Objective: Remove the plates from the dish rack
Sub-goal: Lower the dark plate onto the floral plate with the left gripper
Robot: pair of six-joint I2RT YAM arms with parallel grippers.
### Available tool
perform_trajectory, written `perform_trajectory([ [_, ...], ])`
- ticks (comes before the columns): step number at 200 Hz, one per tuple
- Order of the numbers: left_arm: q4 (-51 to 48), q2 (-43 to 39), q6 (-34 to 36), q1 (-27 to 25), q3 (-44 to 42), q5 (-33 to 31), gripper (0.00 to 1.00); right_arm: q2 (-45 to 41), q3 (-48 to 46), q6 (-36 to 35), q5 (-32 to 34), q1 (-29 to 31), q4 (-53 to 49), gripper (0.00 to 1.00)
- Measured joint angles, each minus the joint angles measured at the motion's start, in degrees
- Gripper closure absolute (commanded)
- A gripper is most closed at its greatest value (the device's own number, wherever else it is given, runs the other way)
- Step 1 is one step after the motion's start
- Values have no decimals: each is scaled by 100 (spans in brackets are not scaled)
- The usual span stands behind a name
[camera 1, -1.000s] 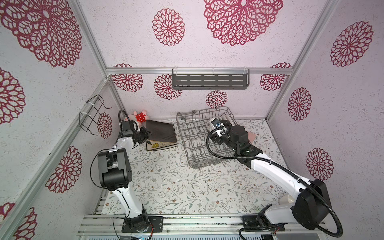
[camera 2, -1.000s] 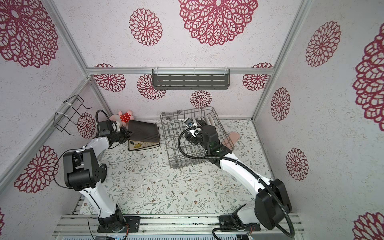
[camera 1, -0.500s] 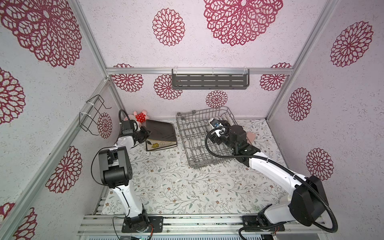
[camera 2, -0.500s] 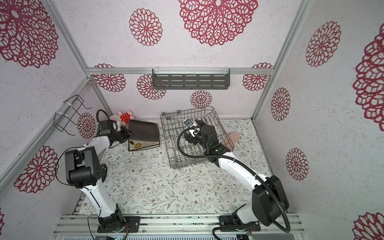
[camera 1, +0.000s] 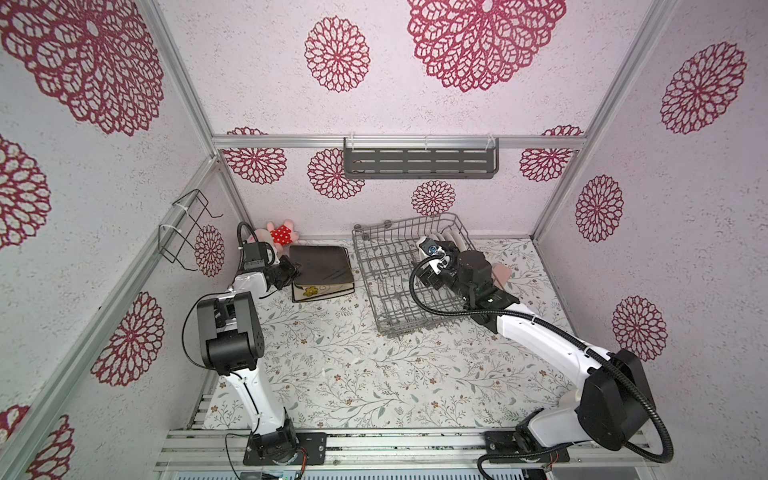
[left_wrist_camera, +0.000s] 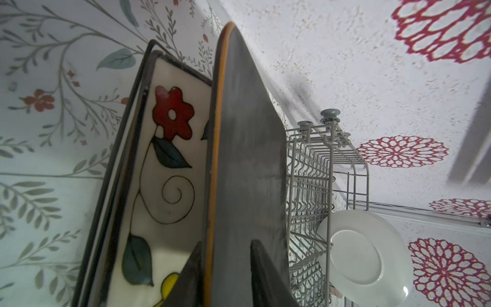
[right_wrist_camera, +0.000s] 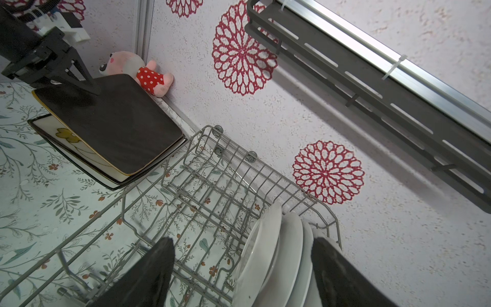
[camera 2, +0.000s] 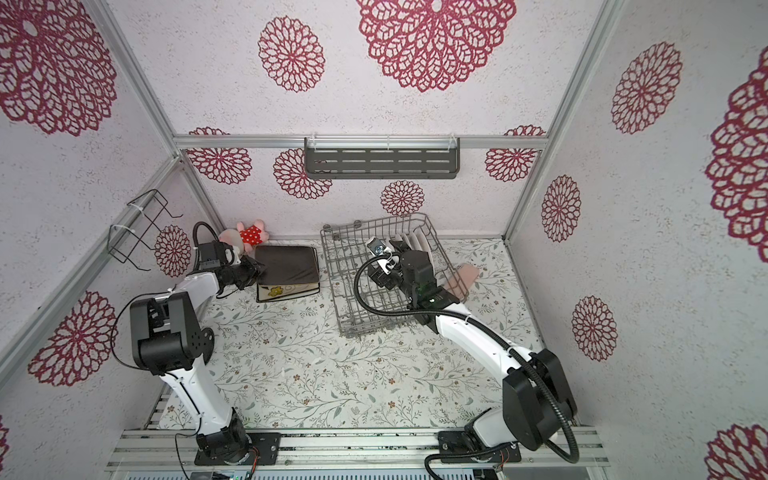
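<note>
**Round plates up in the rack corner, square ones stacked next door**

Got a few small round white plates (right_wrist_camera: 279, 252) standing on edge between the tines at the far right corner of the dish rack (right_wrist_camera: 212, 186), packed close in a row.

Right gripper (right_wrist_camera: 243, 239) hanging right over that corner, fingers spread wide, row of plates sitting outside the gap. Not pinching anything. Can't tell if the finger on the wall side brushes the last plate.

Just left of the rack in both top views: a stack of squares lying on the floral table (camera 1: 374, 374). Dark brown square plate (camera 1: 322, 262) on top, white square plate (left_wrist_camera: 164, 172) with a dark rim and a painted red flower under it.

Left gripper (camera 1: 292, 269) parked at the stack's edge farthest from the rack, one finger over and one under the brown plate's rim, gap pretty narrow. Honestly can't tell if it's clamping or just straddling.

Further out: pink plush toy (camera 1: 278, 237) in a red spotted dress against the back wall, beyond the stack from the rack. Dark grey slotted shelf (camera 1: 419, 162) on the wall above the rack. Black wire holder (camera 1: 187, 228) on the side wall, well left of the rack. Some pink thing (camera 1: 500, 274) just right of the rack, half hidden by the arm, no idea what.
</note>
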Motion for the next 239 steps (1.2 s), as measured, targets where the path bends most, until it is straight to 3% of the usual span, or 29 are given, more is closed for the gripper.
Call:
perform_trajectory([
  [75, -332, 297, 192, 7, 72, -127, 61, 0, -2, 0, 0, 0, 0, 16],
  [239, -1322, 415, 699, 20, 647, -682, 60, 0, -13, 2, 0, -4, -7, 15],
])
